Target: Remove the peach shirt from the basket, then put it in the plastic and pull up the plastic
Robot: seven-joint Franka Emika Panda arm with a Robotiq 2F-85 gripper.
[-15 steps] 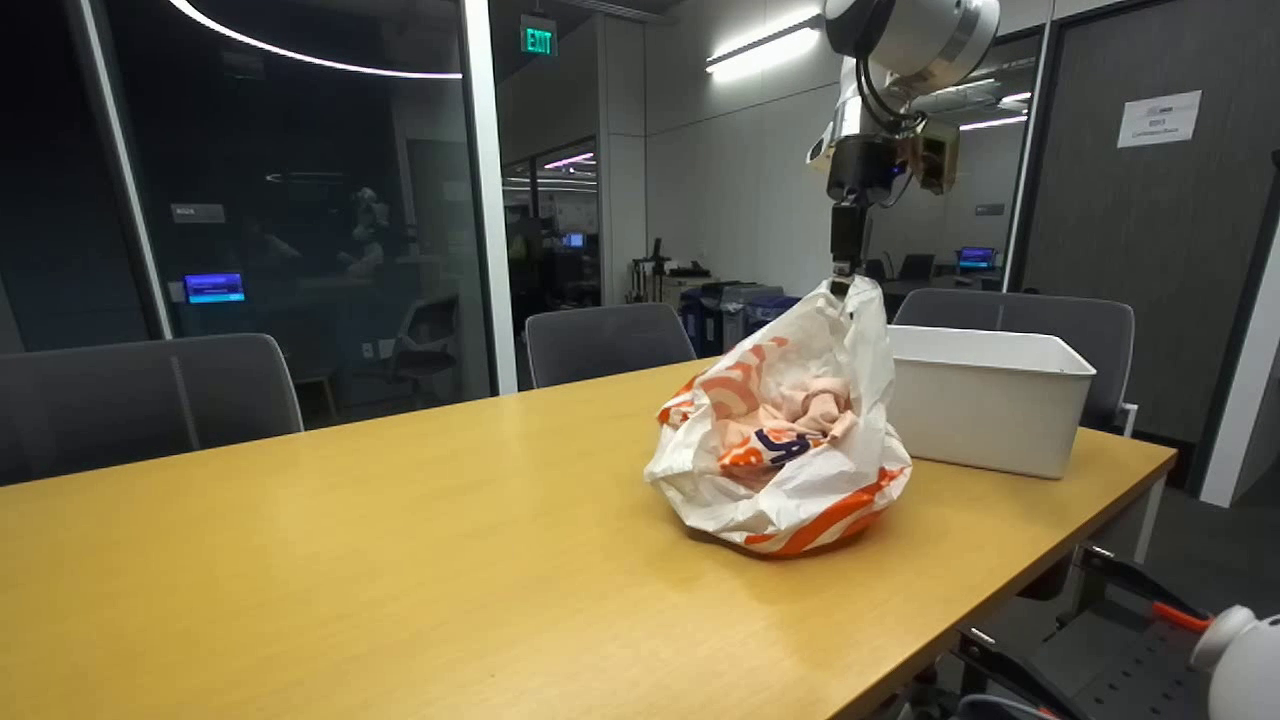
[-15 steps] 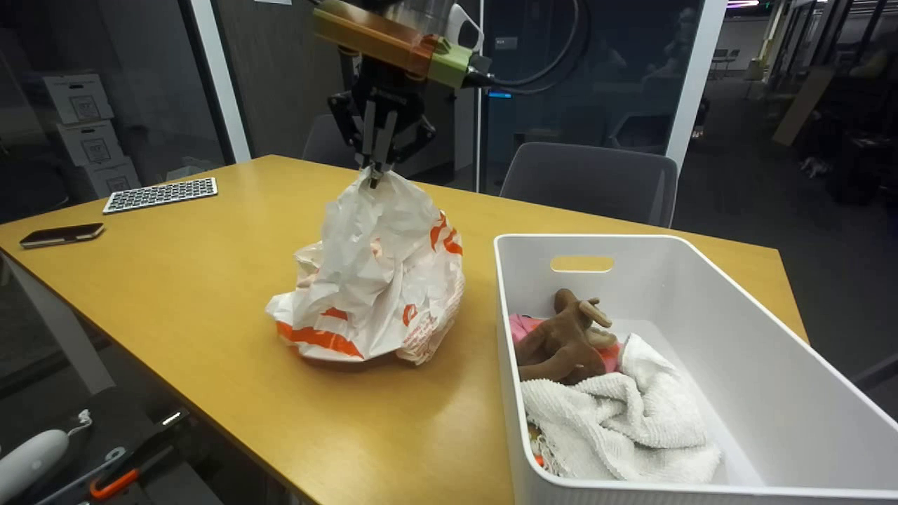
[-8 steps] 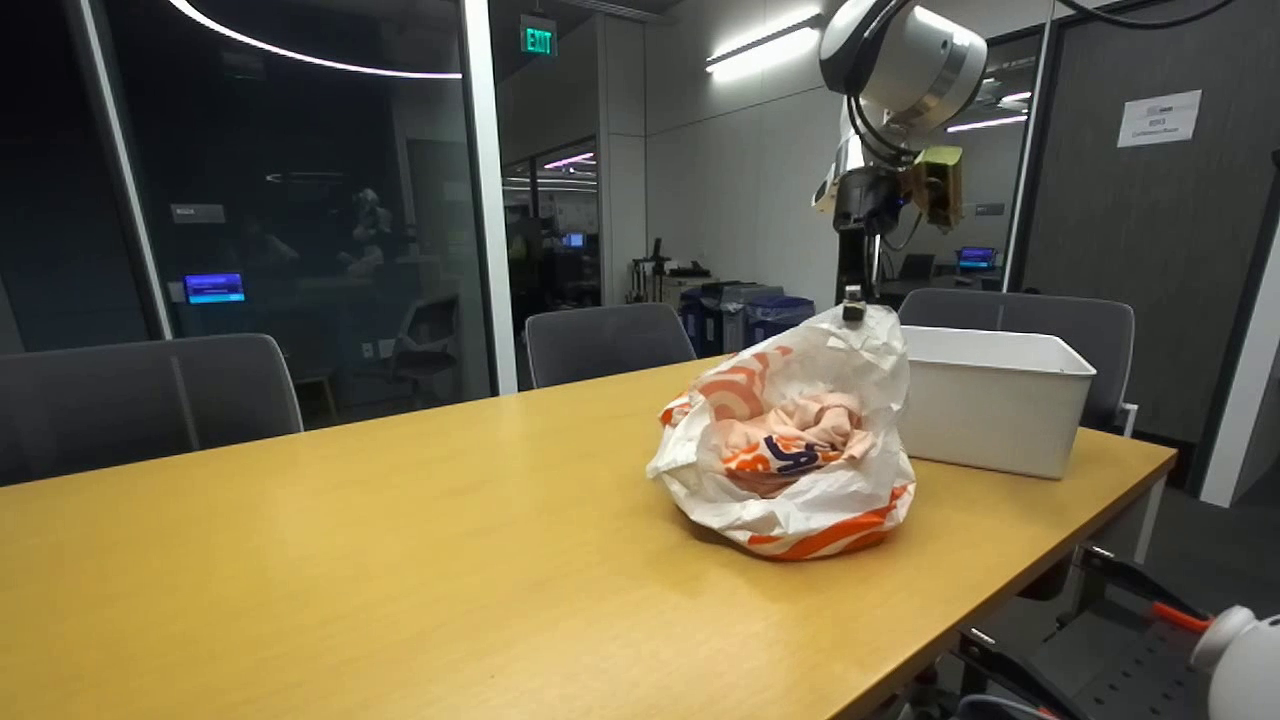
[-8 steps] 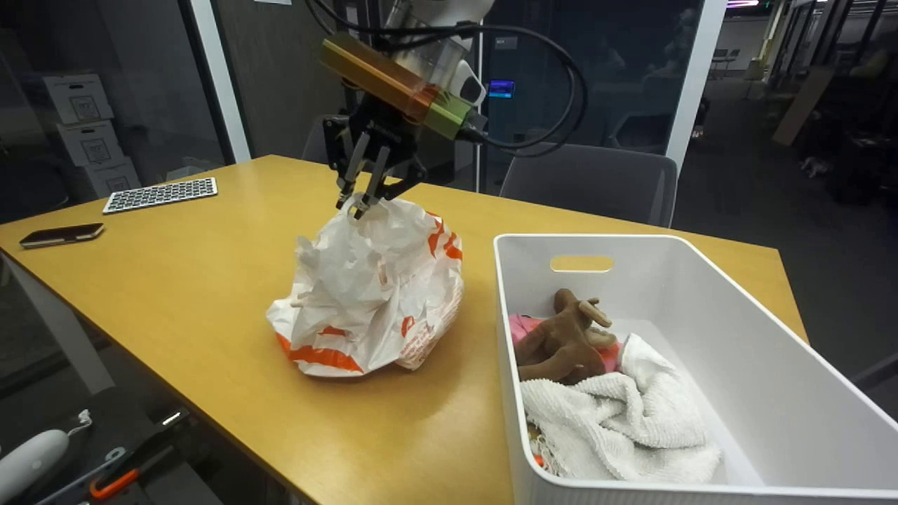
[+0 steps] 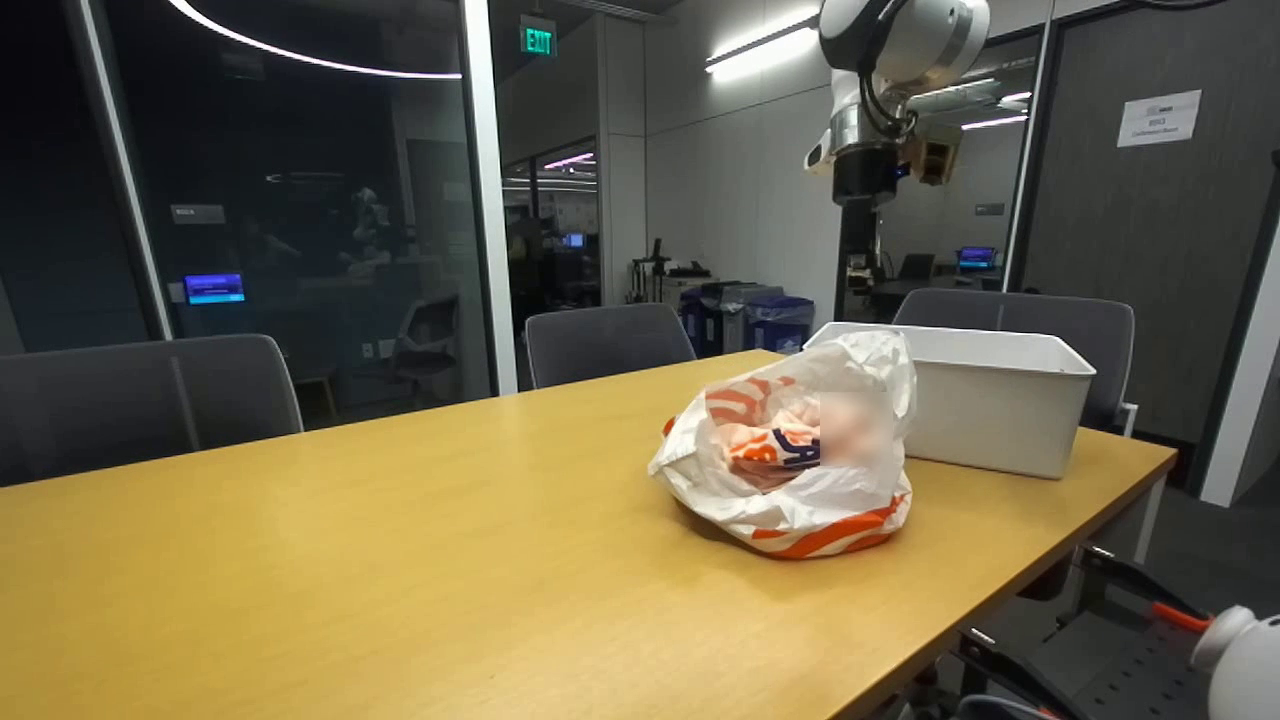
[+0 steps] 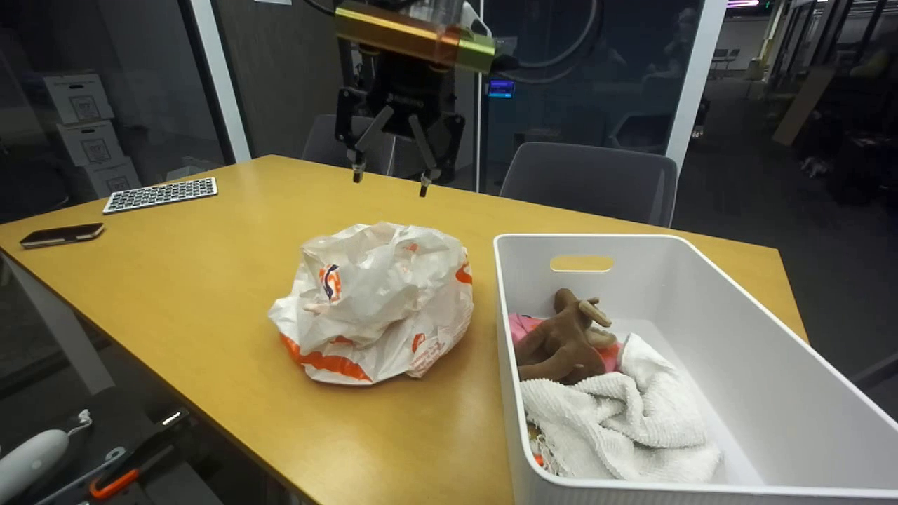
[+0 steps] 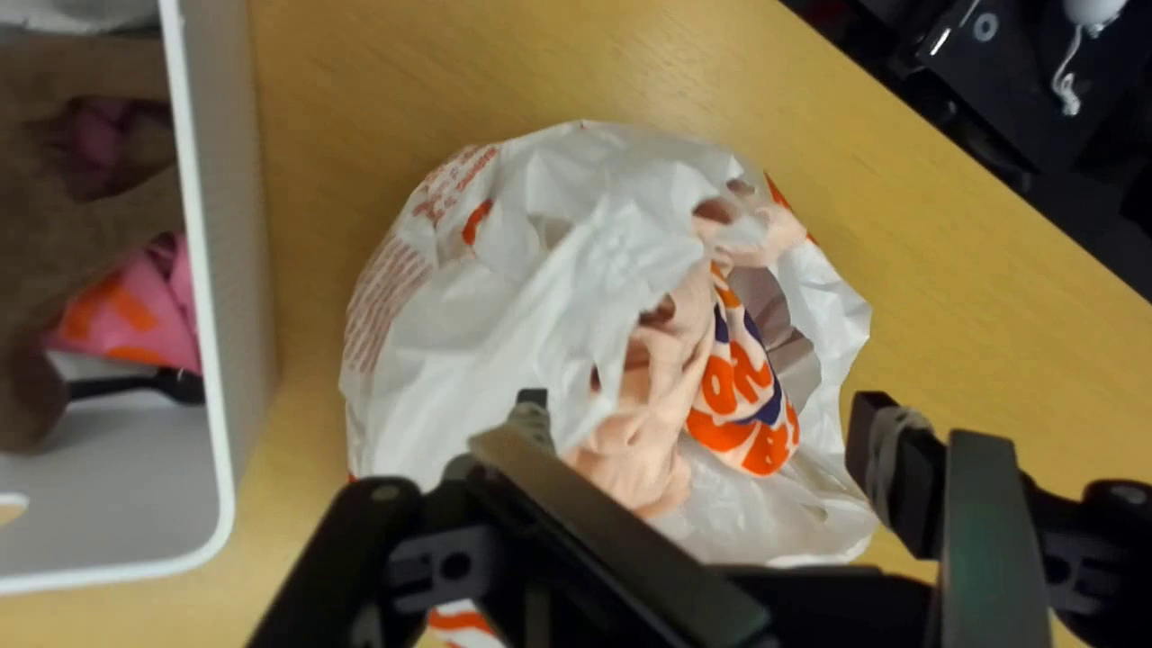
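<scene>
While the gripper (image 6: 391, 182) is hanging above the plastic bag (image 6: 393, 308), its angular black-and-grey fingers (image 7: 985, 531) are standing spread, tips well apart and clear of the film below; a pale wrapping is circling the end of at least one; the bag is slumping into a rounded heap, its thin white skin crinkling in sharp creases, orange bands curving along the base, fine reddish print covering one flank; its mouth is gaping to one side, one flap drooping partly over the contents.

The peach shirt (image 7: 643, 432) is lying bunched inside the bag, soft and matte, its rumpled folds showing through the mouth; bold orange and dark-blue lettering is sitting beside them, whether on cloth or plastic I cannot tell; in an exterior view a blurred square is hiding some of this.

Beside the bag and apart from it, the basket (image 6: 765, 351) is standing on the wood-grained table (image 6: 210, 294): smooth, white, oblong, round-cornered, a slot piercing its end wall; within it a ribbed white towel (image 6: 631, 421) is lying crumpled just beside a fuzzy brown plush figure (image 6: 565, 344), some pink material (image 6: 523, 326) peeking out by the latter; farther out, a keyboard (image 6: 163, 195) is lying near a phone-like slab (image 6: 62, 236).
</scene>
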